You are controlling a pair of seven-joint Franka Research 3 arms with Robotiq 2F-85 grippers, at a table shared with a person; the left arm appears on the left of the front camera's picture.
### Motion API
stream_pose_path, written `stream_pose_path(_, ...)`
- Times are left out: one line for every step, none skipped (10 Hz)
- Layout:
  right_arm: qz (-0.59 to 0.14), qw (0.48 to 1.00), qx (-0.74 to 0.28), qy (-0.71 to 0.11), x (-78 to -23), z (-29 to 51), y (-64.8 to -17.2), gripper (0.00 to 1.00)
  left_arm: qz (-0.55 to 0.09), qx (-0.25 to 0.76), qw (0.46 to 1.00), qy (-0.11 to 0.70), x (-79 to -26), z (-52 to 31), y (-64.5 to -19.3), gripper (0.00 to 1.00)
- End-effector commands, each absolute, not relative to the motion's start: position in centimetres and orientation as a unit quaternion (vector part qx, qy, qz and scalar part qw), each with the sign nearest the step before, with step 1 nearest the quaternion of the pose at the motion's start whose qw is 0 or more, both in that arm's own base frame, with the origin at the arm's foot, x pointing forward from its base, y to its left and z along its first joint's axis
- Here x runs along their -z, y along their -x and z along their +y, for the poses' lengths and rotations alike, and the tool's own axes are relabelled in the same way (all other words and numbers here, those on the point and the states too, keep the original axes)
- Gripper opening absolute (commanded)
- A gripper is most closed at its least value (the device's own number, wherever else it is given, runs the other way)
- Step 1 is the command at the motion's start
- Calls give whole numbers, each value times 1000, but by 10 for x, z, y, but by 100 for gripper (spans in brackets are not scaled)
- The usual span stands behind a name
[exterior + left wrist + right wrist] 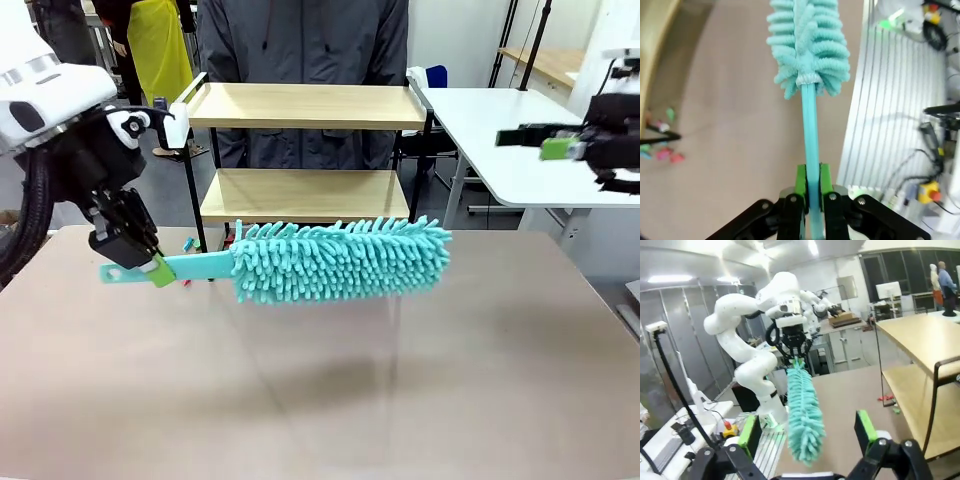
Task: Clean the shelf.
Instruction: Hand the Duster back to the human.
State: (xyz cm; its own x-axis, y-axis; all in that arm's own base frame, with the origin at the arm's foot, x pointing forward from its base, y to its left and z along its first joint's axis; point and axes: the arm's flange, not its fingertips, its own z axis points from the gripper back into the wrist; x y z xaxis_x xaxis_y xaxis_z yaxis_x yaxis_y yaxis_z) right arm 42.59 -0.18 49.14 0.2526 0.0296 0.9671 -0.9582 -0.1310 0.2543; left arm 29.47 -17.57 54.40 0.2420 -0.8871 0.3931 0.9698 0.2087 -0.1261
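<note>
The shelf stands at the table's far edge, two light wooden boards in a thin black frame; its boards also run along the right wrist view. A teal fluffy duster hangs level above the table in front of the lower board. My left gripper is shut on the duster's flat handle, green pads pressing both sides. My right gripper is open, held high at the right, with the duster head farther off between its fingers.
A person in a dark jacket stands behind the shelf. Small pink and green bits lie on the tan table near the shelf's foot. A white table stands at the back right. The near table surface is bare.
</note>
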Motion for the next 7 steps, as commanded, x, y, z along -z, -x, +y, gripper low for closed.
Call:
stream_pose_path(-425,562,-467,-535,-464,26,-416,100,-148,632,735,197,-530,-177,-295,13)
stream_pose_path(-402,582,-454,-542,-458,23,-422,100,-147,640,728,197,-532,-175,-300,13)
stream_pose_path(-402,545,-469,-566,-475,10,-421,100,-129,615,757,177,-539,-178,-296,13)
stream_pose_path(-402,545,-469,-566,-475,10,-421,100,-129,615,757,177,-539,-178,-296,13)
stream_pose_path(-402,545,-469,-566,-475,10,-421,100,-129,615,757,177,-539,-178,-296,13)
stream_pose_path(-401,560,-466,-555,-461,16,-420,100,-129,615,757,177,-539,-178,-296,13)
stream_pose_path(-418,568,-449,-548,-435,15,-411,100,-129,615,757,177,-539,-178,-296,13)
